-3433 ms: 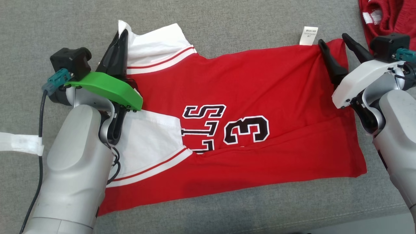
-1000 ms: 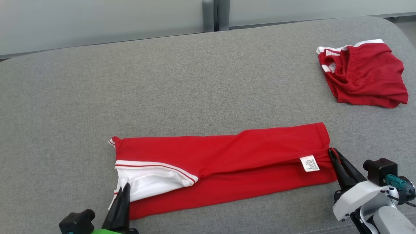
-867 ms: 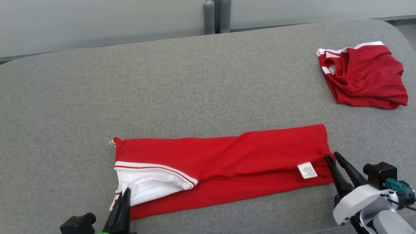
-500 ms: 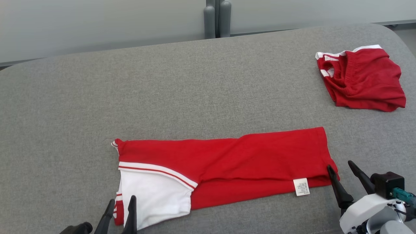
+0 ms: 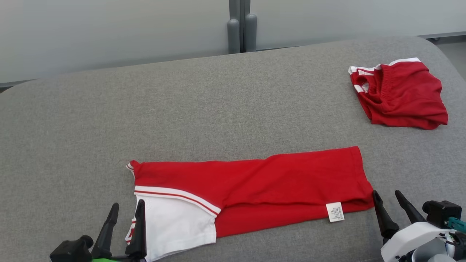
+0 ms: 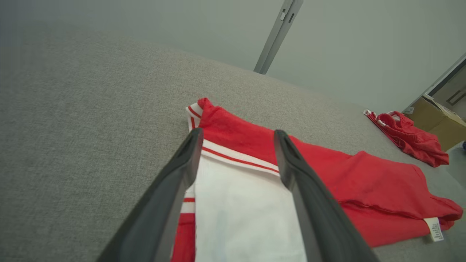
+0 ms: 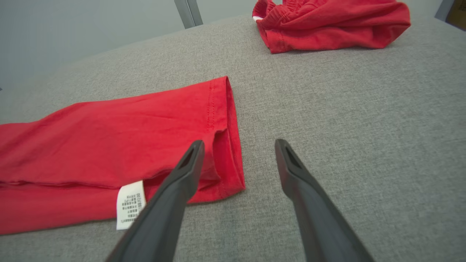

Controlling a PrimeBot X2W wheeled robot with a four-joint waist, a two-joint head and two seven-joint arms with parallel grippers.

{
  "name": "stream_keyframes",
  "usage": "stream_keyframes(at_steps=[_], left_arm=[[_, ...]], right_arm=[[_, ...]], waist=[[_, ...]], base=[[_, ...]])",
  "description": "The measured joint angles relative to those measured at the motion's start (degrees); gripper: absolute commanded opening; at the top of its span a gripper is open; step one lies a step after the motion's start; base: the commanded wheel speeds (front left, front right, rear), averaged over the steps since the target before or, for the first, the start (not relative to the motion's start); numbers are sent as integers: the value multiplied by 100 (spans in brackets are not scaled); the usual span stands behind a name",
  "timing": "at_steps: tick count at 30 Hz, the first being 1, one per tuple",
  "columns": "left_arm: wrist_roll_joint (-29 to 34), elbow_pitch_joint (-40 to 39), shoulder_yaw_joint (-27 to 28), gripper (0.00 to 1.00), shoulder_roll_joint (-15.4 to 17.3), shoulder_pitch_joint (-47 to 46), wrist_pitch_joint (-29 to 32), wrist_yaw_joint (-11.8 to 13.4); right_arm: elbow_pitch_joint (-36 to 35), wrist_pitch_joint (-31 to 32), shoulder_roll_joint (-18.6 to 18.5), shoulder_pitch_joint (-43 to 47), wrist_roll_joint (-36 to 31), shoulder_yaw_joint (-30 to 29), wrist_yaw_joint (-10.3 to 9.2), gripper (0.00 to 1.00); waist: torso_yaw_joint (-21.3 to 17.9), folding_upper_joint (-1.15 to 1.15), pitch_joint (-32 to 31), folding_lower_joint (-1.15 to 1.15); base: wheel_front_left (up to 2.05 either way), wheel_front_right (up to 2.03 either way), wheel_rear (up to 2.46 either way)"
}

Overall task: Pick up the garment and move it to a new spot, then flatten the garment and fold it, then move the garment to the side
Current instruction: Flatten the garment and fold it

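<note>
- garment (image 5: 262, 182): red jersey folded into a long strip, lying flat on the grey surface (image 5: 182, 109) towards its near edge, running L–R across head view.
- its L end: white panel (image 5: 174, 225) w/ red-and-white trim, on top of the red cloth.
- small white label (image 5: 335, 211) sticks out at the near edge, close to the R end.
- L fingers (image 5: 139, 229): spread wide, gripping nothing. In head view one is over the white panel's L edge, the other over bare surface just beside it. Touching cloth or not: can't tell.
- R fingers (image 5: 382, 214): spread wide, empty, just beside garment's R end. In R wrist view one overlaps the hem corner near the label, the other is over bare surface.
- 2nd garment (image 5: 400, 96): red, bunched, white trim, at far R of surface, well apart from the strip.
- behind surface: pale wall (image 5: 109, 32), grey post (image 5: 240, 32).
- cardboard box (image 6: 442, 122) past the far R corner, in L wrist view.
</note>
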Motion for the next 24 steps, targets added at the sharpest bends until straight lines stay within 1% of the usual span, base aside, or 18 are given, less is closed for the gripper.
stream_keyframes(at_steps=[7,12,15,18,24], left_arm=[[24,-180,-230,100,-41,-92,-5,-2],[65,-197,-379,100,-49,-94,-5,-2],[67,-201,-390,100,-67,-96,-5,-1],[67,-215,-389,100,-67,-97,-5,1],[67,-240,-372,100,-74,-97,-5,38]], right_arm=[[107,312,107,-384,66,98,2,100],[401,625,166,-642,234,56,0,100],[646,870,165,-713,315,2,-16,100],[793,996,163,-760,325,-36,-58,100],[1018,1206,167,-985,428,-52,-58,100]], waist=[[15,0,-93,0],[73,0,-92,0],[149,0,-82,0],[236,0,-68,0],[381,0,-19,0]], base=[[0,0,0],[0,0,0],[0,0,0],[0,0,0],[0,0,0]])
